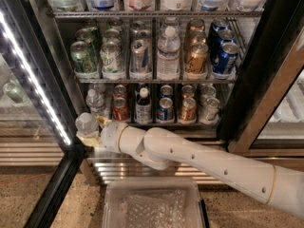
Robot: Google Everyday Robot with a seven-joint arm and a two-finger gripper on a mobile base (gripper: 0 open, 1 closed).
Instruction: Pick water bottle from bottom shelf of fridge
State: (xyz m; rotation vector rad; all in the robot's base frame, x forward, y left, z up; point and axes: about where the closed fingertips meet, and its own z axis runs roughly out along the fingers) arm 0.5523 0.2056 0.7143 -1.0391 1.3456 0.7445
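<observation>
My gripper [91, 133] is at the lower left of the open fridge [266, 75], just in front of the left end of the bottom shelf [156, 124]. It is shut on a small clear water bottle [86, 124] with a pale cap, and the cream fingers [90, 140] hug its lower body. The bottle stands upright, out in front of the rack. A second small water bottle [95, 101] stands on the bottom shelf right behind it. My white arm [199, 158] reaches in from the lower right.
The bottom shelf also holds cans [165, 109] and a dark bottle with a white cap [143, 106]. A taller clear bottle [168, 55] stands among cans one rack up. The bright LED strip [33, 82] and the black door frame are to the left. A clear bin [152, 205] is below.
</observation>
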